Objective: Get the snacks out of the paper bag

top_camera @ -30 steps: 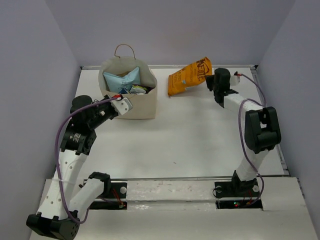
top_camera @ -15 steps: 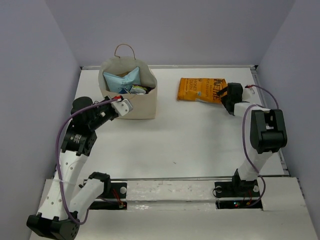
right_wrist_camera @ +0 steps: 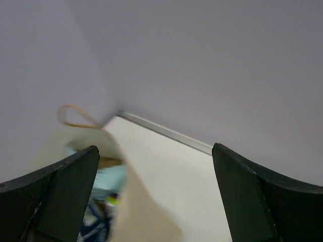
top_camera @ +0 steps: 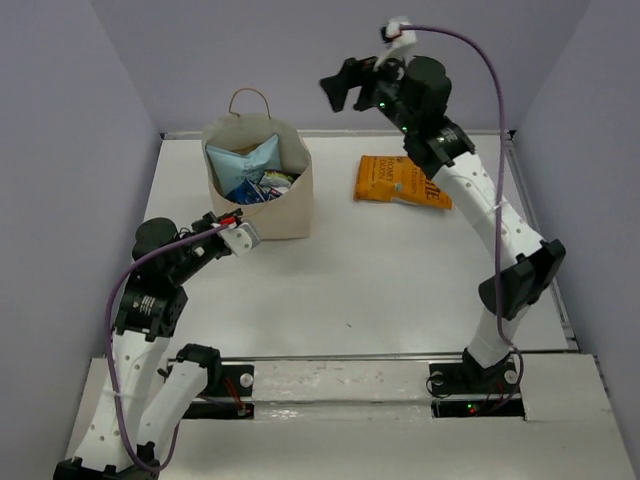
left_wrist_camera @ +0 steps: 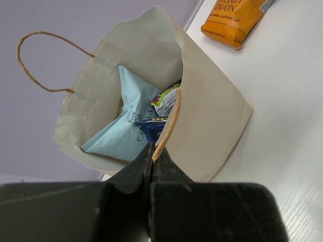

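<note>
The cream paper bag (top_camera: 278, 208) stands upright at the back left, and in the left wrist view the paper bag (left_wrist_camera: 212, 108) fills the middle. Inside lie a light teal packet (top_camera: 240, 160) (left_wrist_camera: 126, 123), a dark blue packet (left_wrist_camera: 151, 130) and a green-edged one (left_wrist_camera: 166, 95). My left gripper (top_camera: 238, 230) (left_wrist_camera: 151, 151) is shut on the bag's near brown handle (left_wrist_camera: 170, 118). The orange chip bag (top_camera: 402, 181) (left_wrist_camera: 234, 20) lies flat on the table at the back right. My right gripper (top_camera: 345, 85) (right_wrist_camera: 154, 148) hangs open and empty, high above the table and to the right of the paper bag (right_wrist_camera: 133, 204).
The white table (top_camera: 380, 270) is closed in by grey-lilac walls on the left, back and right. A metal strip (top_camera: 400, 133) runs along its far edge. The bag's far handle (top_camera: 250, 97) sticks up against the back wall.
My right gripper let go of the orange chip bag, which now lies flat on the table. It opened wide, rose and swung left towards the paper bag. The left gripper drew slightly nearer, still holding the handle.
</note>
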Controlling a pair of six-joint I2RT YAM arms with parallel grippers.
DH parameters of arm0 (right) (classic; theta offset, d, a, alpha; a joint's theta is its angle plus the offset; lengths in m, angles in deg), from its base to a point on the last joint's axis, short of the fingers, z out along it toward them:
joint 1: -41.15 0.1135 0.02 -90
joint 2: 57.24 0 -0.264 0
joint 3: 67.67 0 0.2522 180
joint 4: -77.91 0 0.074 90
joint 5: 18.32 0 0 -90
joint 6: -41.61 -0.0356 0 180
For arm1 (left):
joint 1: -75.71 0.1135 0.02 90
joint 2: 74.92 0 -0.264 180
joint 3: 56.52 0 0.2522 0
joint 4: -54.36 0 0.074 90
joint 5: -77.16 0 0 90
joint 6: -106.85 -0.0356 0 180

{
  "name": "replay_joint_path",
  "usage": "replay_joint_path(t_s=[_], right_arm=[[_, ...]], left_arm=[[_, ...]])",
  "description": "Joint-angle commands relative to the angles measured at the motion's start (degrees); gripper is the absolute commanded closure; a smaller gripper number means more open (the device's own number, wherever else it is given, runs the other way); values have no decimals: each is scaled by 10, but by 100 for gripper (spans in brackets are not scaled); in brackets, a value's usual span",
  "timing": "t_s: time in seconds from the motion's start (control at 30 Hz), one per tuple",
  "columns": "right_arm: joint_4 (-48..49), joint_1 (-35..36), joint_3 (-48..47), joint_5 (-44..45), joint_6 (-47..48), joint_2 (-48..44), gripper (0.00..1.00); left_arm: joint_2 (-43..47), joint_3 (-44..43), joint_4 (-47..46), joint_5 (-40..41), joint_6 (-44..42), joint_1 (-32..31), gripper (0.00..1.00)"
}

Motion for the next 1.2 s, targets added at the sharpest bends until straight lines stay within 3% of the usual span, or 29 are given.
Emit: replay_joint_path(t_s=[0.0,0.1,0.2,0.33,0.5,0.6,0.63,0.7,0.83,1.03,1.17], right_arm=[[-113,122,-166,-176,67,117,3],[-114,184,-235,-141,49,162,6],[-114,197,-282,-90,-20,228,31],[-116,197,-252,14,-56,241,38],[-175,203,-268,141,-49,279,27],[-180,203,-271,60,-8,288,19],[-189,203,-268,-60,36,286,11],[-220,203,-266,-154,88,283,6],[-338,203,-285,-139,141,310,5],[-390,214,-273,-141,132,357,4],[-358,230,-256,-105,128,372,4]], left_arm=[[6,8,-11,-7,6,-3,100],[4,8,-12,-2,3,-3,100],[3,9,-17,-2,3,-3,100],[4,8,-23,-4,5,-3,100],[6,14,-27,-5,4,-3,100],[7,17,-27,-5,4,-3,100],[7,19,-27,-6,4,-3,100],[10,22,-31,-5,3,-3,100],[10,28,-34,-5,-1,-3,100],[8,26,-35,-1,-3,-3,100],[7,29,-28,2,-13,-2,100]])
